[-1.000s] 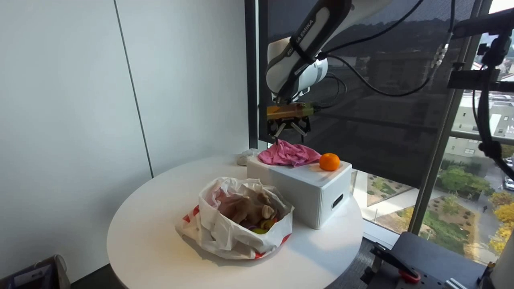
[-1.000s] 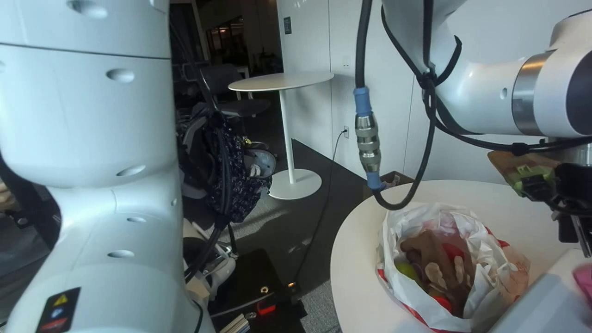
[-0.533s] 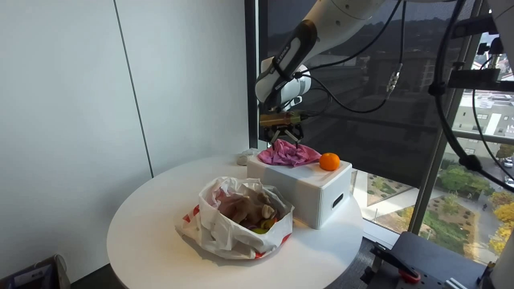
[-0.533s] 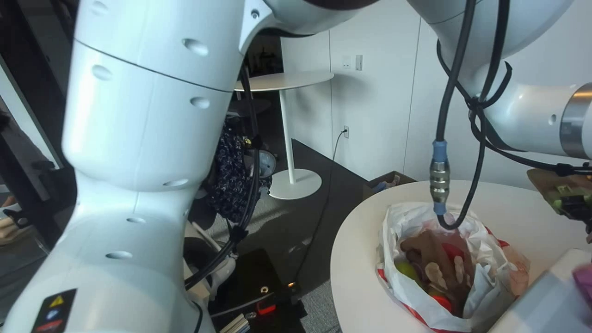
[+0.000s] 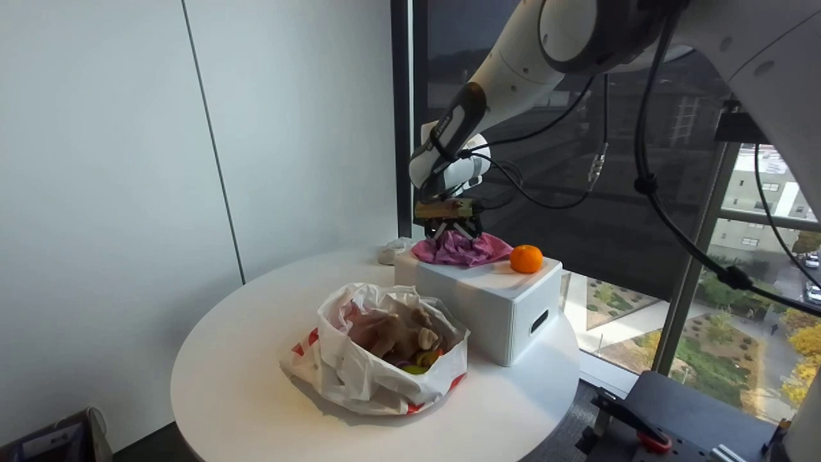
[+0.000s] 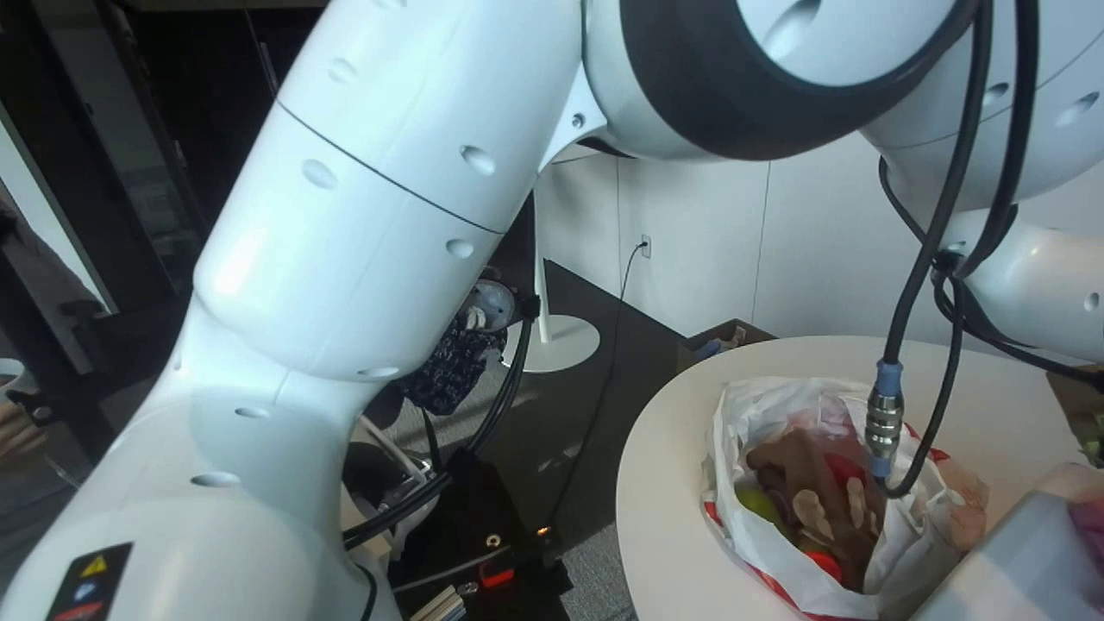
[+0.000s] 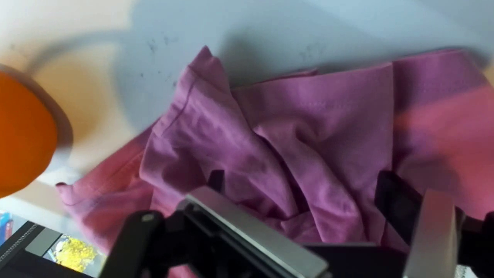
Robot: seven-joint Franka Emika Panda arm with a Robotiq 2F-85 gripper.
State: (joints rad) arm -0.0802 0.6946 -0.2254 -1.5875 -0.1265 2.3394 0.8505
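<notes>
A crumpled pink cloth (image 5: 484,247) lies on top of a white box (image 5: 468,314). My gripper (image 5: 456,237) is low over the cloth, pointing down. In the wrist view the gripper (image 7: 303,183) is open, its dark fingertips far apart with folds of the cloth (image 7: 324,88) between them. I cannot tell whether the fingertips press on the cloth. An orange fruit (image 5: 526,258) sits on the box beside the cloth; it also shows in the wrist view (image 7: 23,135). In an exterior view the gripper is out of frame, and only an edge of the cloth (image 6: 1091,522) shows.
A white plastic bag (image 5: 378,378) with a brown item (image 5: 394,337) and colourful things inside stands open before the box. Both rest on a round white table (image 5: 237,366). A small pale object (image 5: 392,251) lies behind the box. A dark window blind (image 5: 609,192) hangs behind the arm.
The arm has come down, and the gripper has sunk from above the cloth to the cloth's level, shifting slightly toward the wall. The fingers stay open. Cloth, fruit and bag have not moved.
</notes>
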